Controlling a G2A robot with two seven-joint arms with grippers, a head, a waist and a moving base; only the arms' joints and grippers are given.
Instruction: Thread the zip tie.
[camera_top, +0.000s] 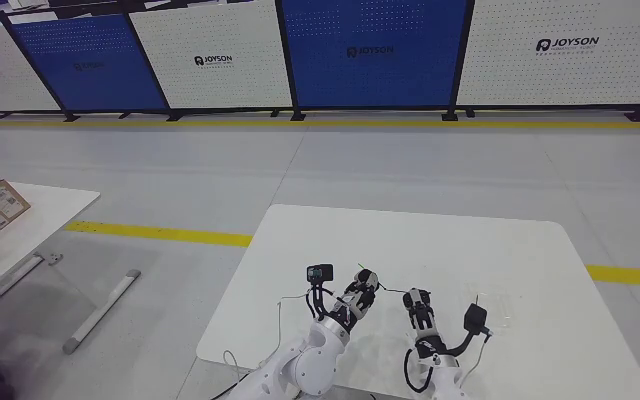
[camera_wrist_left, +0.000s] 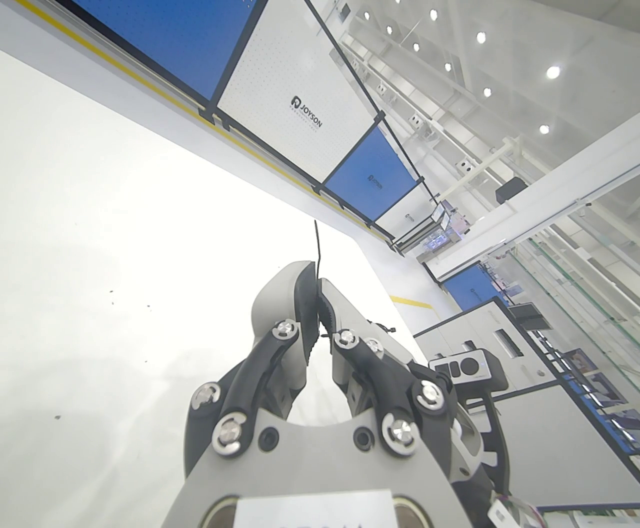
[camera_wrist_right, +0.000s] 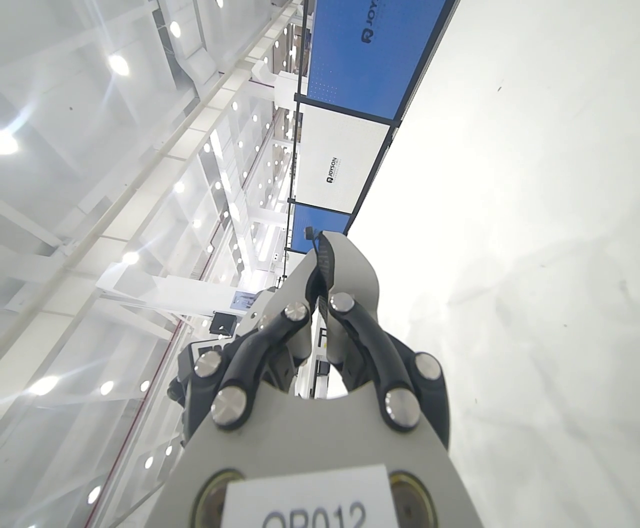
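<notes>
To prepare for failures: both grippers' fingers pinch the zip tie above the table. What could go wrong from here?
1. Only a thin tail of the zip tie sticks out past the left gripper; it may flex and miss the head.
2. The head barely clears the fingers of the right gripper, so they might block the threading.
</notes>
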